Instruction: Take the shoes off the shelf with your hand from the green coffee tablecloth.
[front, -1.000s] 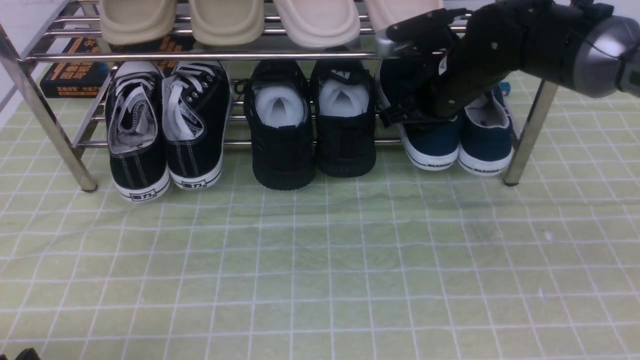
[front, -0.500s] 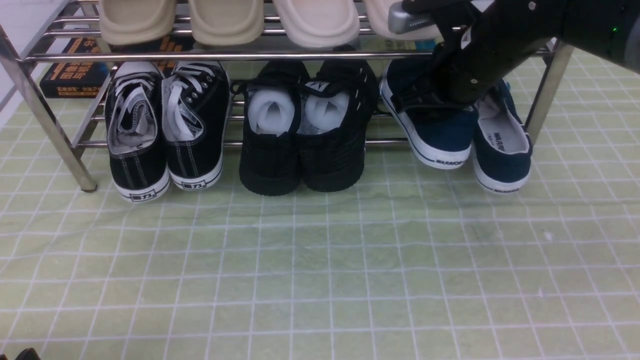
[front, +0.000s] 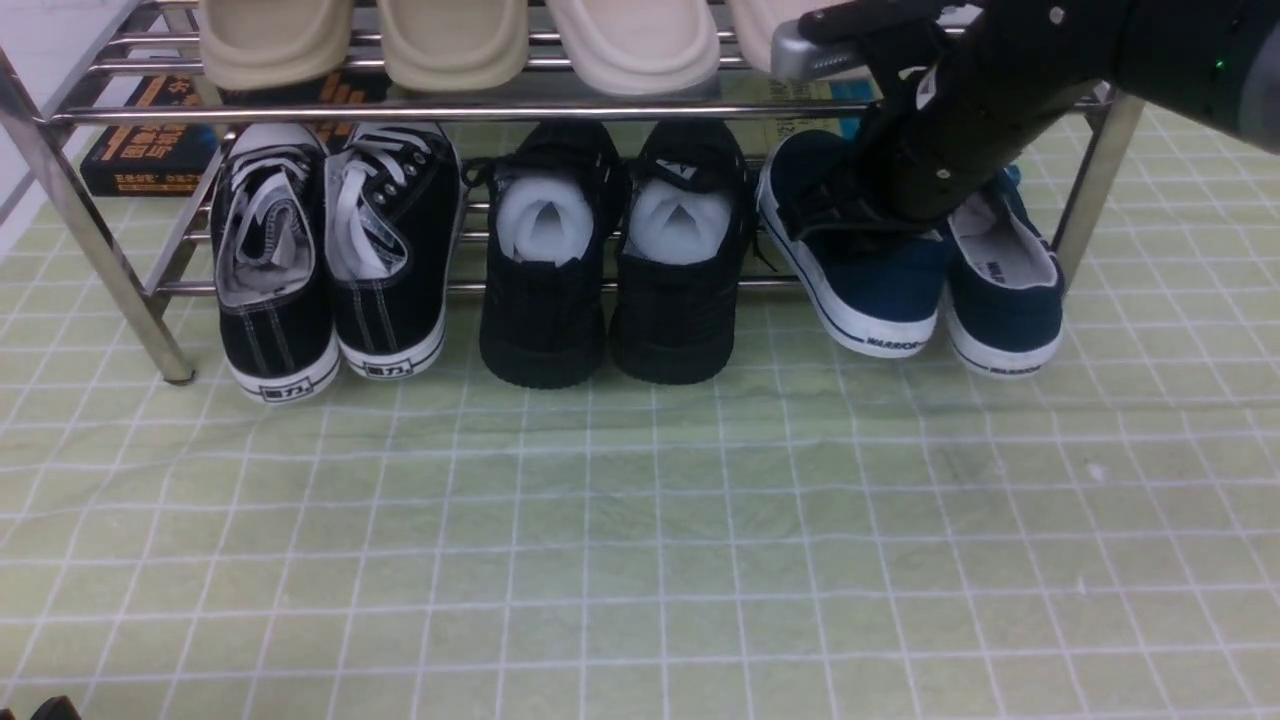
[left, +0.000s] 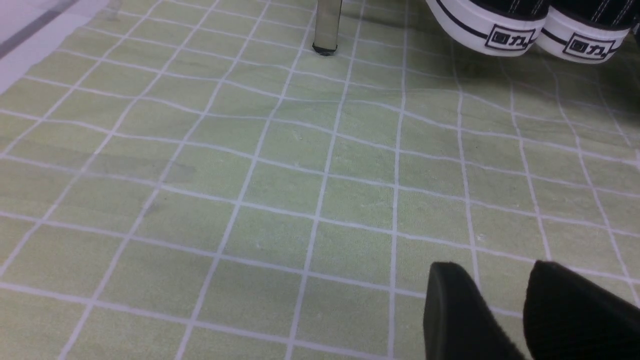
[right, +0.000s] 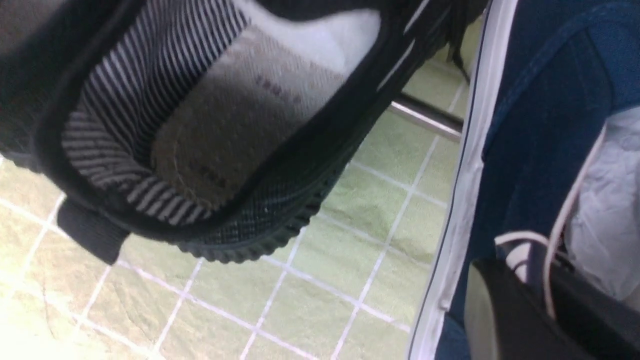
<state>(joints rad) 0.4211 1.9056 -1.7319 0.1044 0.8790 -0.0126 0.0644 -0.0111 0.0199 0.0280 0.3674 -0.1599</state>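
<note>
Front view: right end effector (front: 838, 212) clamps collar of one navy shoe (front: 885, 292).

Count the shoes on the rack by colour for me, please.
Black lace-ups: 2
All-black shoes: 2
Navy shoes: 2
Beige shoes, top tier: 4
Total: 10

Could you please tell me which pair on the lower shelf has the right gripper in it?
The navy blue canvas slip-ons with white soles, rightmost: the right gripper is inside one; both black pairs stand free.
</note>
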